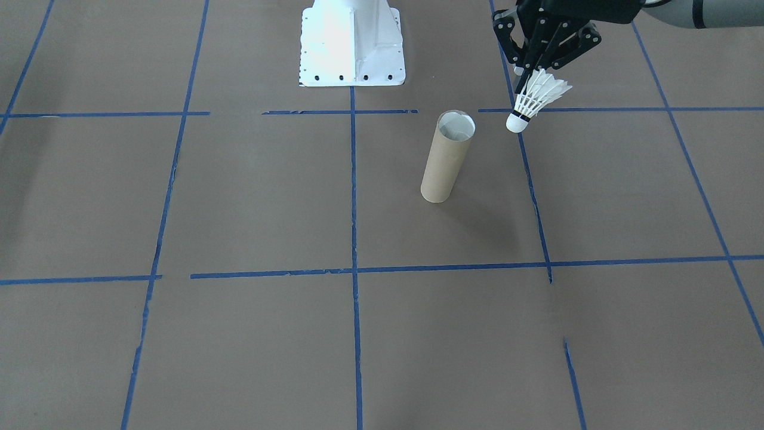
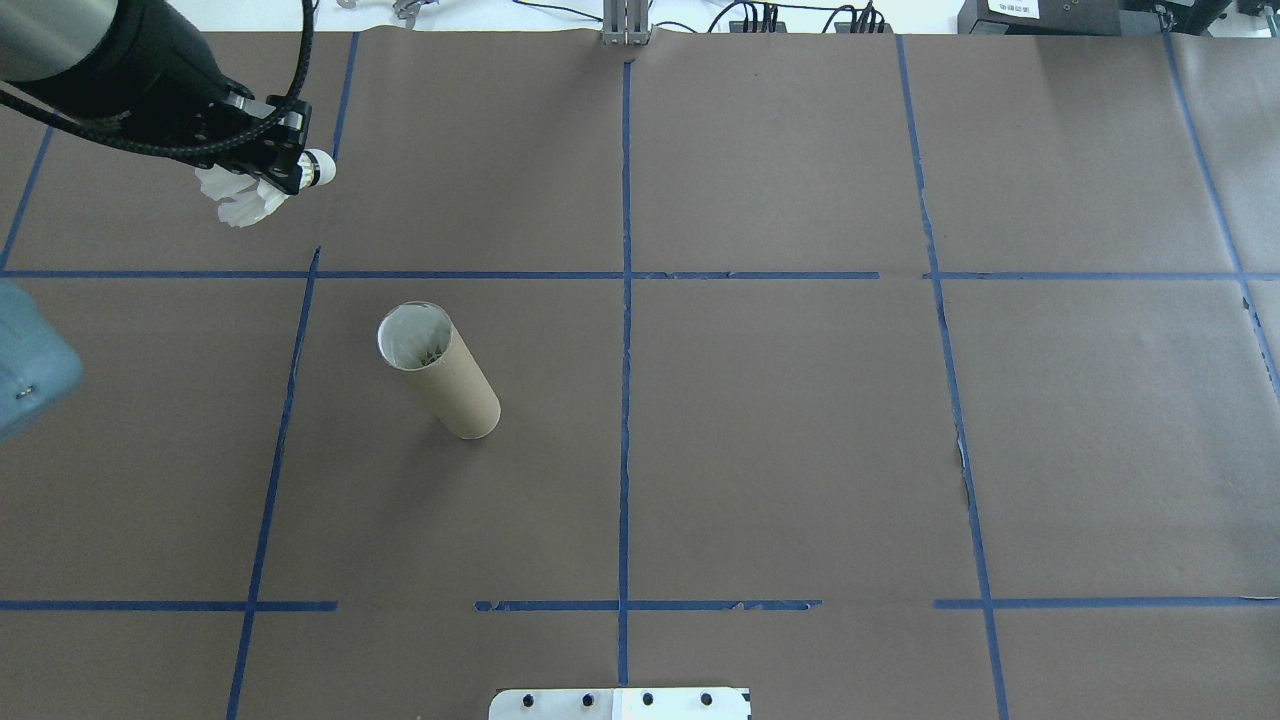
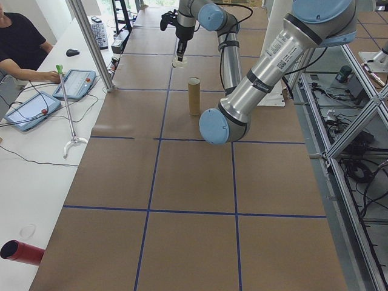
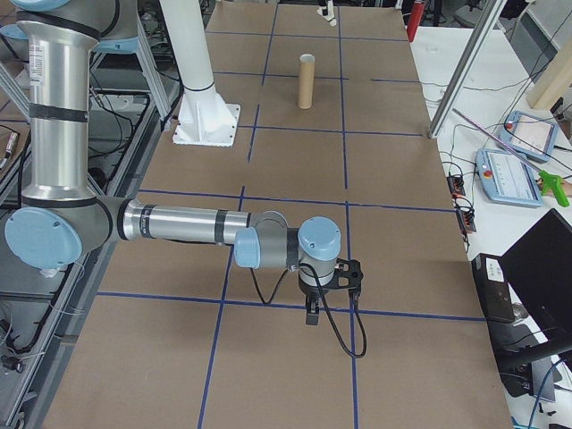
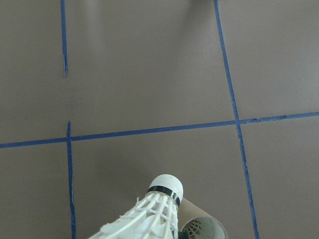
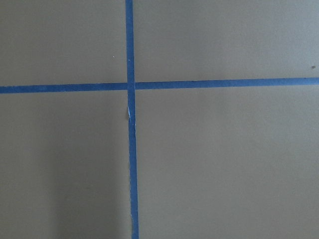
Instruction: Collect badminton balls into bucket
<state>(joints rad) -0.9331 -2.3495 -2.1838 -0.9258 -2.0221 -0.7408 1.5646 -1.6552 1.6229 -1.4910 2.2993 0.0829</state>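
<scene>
shuttlecock [image 1: 533,100]: white feather type, held up off the table by its skirt, cork tip with thin black band pointing down and toward the tube; also seen in the overhead view [image 2: 262,190] and the left wrist view [image 5: 155,215].
left gripper [image 1: 536,70]: black two-finger unit, fingers clenched on the feather skirt; sits above the table beside the tube, not over its mouth.
cardboard tube [image 1: 446,156]: tan, white inside, standing upright on the table with its mouth open upward; something small and dark shows deep inside from overhead [image 2: 437,368], cannot tell what.
right gripper [image 4: 313,315]: points down well above the table, well apart from tube and shuttlecock; seen only from the side, cannot tell if it is clenched or released.
table [image 1: 250,203]: brown paper cover, blue tape grid.
robot base [image 1: 352,45]: white metal plate, near the tube.
person [image 3: 21,45]: dark shirt, seated at the side bench beside tablets.
</scene>
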